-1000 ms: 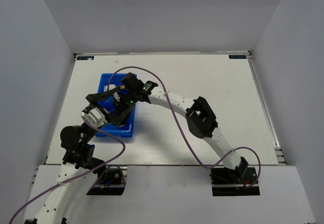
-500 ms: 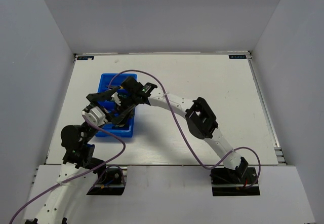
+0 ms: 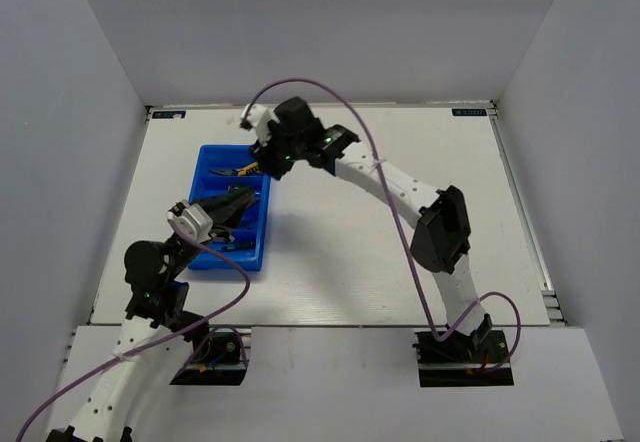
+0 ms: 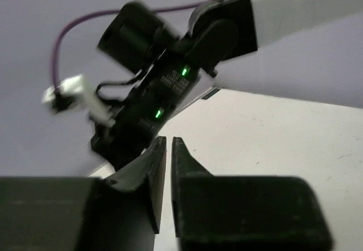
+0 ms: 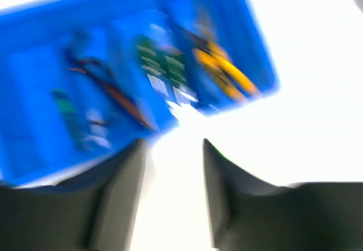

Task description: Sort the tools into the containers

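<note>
On the white worktop (image 3: pixel 350 262) between grey walls (image 3: pixel 320 32), yellow pliers (image 5: pixel 224 72) are laid in the blue bin (image 3: pixel 207 174); the left end effector (image 4: pixel 168 140) is pressed together, the right end effector (image 5: pixel 173 143) spread apart.

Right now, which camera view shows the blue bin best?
Top external: the blue bin is sharp and almost whole, though partly covered. Right wrist shows it close but blurred and cropped. Left wrist shows none of it.

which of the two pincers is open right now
The right pincer: its two fingers stand well apart, with bare table showing between them. The left pincer has its fingers pressed almost together, only a thin slit between, gripping nothing.
</note>
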{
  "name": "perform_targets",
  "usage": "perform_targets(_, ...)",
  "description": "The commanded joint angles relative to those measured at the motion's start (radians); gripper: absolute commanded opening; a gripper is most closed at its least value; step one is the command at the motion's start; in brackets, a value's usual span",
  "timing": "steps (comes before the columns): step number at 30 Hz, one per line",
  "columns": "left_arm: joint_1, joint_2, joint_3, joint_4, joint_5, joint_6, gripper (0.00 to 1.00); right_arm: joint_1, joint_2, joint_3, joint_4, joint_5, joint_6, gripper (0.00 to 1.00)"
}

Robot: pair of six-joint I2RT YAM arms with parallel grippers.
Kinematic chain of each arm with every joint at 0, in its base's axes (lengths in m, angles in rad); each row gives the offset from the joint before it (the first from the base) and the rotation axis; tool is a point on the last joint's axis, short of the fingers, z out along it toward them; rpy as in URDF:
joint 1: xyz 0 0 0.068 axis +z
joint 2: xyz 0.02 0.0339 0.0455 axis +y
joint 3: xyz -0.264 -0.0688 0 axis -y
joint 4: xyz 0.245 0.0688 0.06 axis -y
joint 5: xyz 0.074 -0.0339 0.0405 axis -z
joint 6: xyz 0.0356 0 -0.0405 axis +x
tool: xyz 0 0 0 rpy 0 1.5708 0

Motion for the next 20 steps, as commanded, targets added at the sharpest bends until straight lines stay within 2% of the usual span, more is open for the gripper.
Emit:
perform_targets(1, 0.007, 0.034, 0.020, -0.051, 0.004, -0.013, 0.16, -0.136, -0.081, -0.096, -0.069, 0.191, 0.026, 0.57)
perform_targets(2, 0.007, 0.063, 0.036, -0.062, -0.008, -0.013, 0.00, -0.181, -0.111, -0.113, -0.075, 0.191, 0.046, 0.59)
perform_targets(3, 0.007, 0.086, 0.054, -0.074, -0.023, -0.024, 0.00, -0.233, -0.146, -0.145, -0.111, 0.190, 0.078, 0.60)
perform_targets(4, 0.007, 0.115, 0.068, -0.089, -0.023, -0.039, 0.00, -0.259, -0.165, -0.175, -0.125, 0.181, 0.095, 0.66)
perform_targets(5, 0.007, 0.196, 0.085, -0.132, -0.023, -0.039, 0.12, -0.305, -0.209, -0.200, -0.141, 0.174, 0.135, 0.66)
perform_targets(6, 0.007, 0.247, 0.138, -0.161, -0.023, -0.039, 0.32, -0.345, -0.251, -0.219, -0.185, 0.180, 0.161, 0.69)
perform_targets(7, 0.007, 0.302, 0.170, -0.192, -0.023, -0.039, 0.55, -0.359, -0.301, -0.284, -0.202, 0.191, 0.170, 0.77)
perform_targets(8, 0.007, 0.362, 0.253, -0.274, -0.005, -0.039, 0.75, -0.373, -0.332, -0.320, -0.210, 0.235, 0.172, 0.79)
perform_targets(9, -0.004, 0.478, 0.302, -0.327, -0.005, -0.039, 1.00, -0.374, -0.398, -0.352, -0.198, 0.281, 0.177, 0.83)
perform_targets(10, -0.004, 0.531, 0.345, -0.371, -0.005, -0.039, 1.00, -0.373, -0.474, -0.478, -0.184, 0.298, 0.177, 0.84)
perform_targets(11, -0.004, 0.572, 0.406, -0.420, 0.004, -0.039, 1.00, -0.373, -0.518, -0.520, -0.147, 0.346, 0.177, 0.85)
perform_targets(12, -0.004, 0.602, 0.421, -0.421, 0.004, -0.051, 1.00, -0.373, -0.559, -0.566, -0.124, 0.355, 0.175, 0.91)
perform_targets(13, -0.004, 0.619, 0.421, -0.410, 0.015, -0.065, 1.00, -0.371, -0.682, -0.661, -0.025, 0.369, 0.164, 0.91)
perform_targets(15, -0.004, 0.619, 0.407, -0.349, 0.015, -0.074, 1.00, -0.374, -0.806, -0.835, 0.041, 0.424, 0.134, 0.91)
perform_targets(16, -0.004, 0.619, 0.407, -0.337, 0.006, -0.084, 1.00, -0.380, -0.867, -0.860, 0.090, 0.431, 0.128, 0.91)
perform_targets(20, -0.004, 0.631, 0.384, -0.327, 0.006, -0.084, 1.00, -0.396, -0.955, -0.919, 0.052, 0.446, 0.126, 0.91)
